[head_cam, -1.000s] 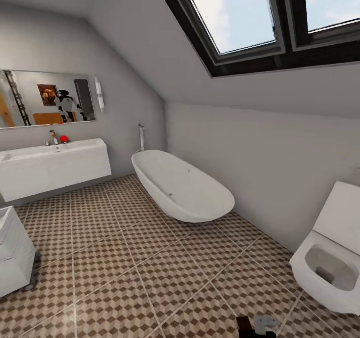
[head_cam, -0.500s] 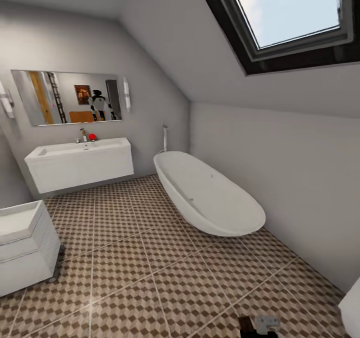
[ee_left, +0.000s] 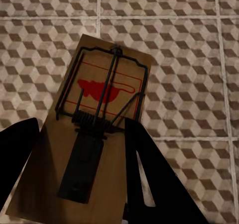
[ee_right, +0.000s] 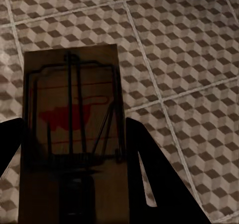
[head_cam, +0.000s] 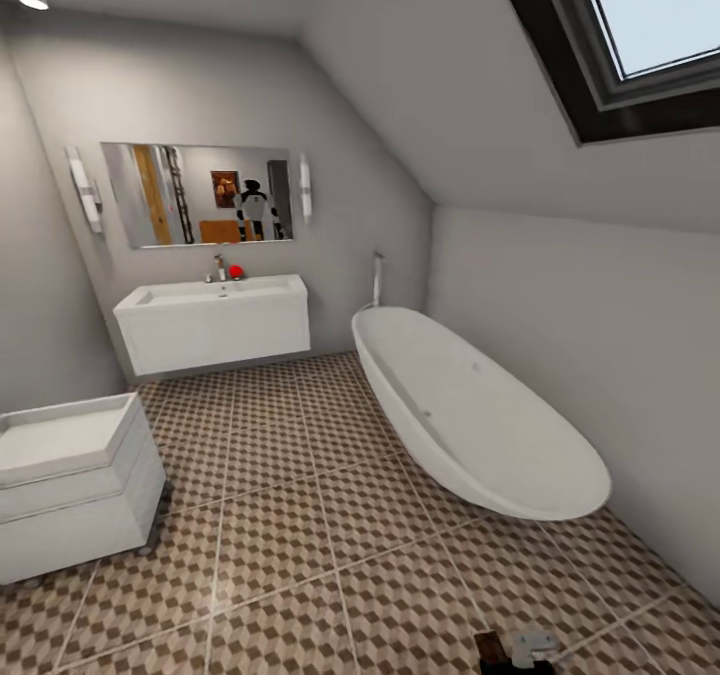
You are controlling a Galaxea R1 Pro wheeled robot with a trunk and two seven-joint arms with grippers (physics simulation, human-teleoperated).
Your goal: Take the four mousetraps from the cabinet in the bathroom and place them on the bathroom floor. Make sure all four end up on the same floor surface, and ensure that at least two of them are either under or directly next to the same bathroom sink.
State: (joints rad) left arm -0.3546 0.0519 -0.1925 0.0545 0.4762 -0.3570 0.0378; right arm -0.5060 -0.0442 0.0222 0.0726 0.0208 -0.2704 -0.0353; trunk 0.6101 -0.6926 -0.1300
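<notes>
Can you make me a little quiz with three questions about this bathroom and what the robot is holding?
1. True or false: each gripper is carrying a mousetrap.
2. What sits on the sink beside the tap? A) a small red thing B) a green towel C) a blue cup
3. Fill in: the long white ______ stands by the right wall under the sloped ceiling.

Key:
1. True. The left gripper grips one mousetrap and the right gripper grips another mousetrap, both above the patterned floor.
2. A
3. bathtub
</notes>
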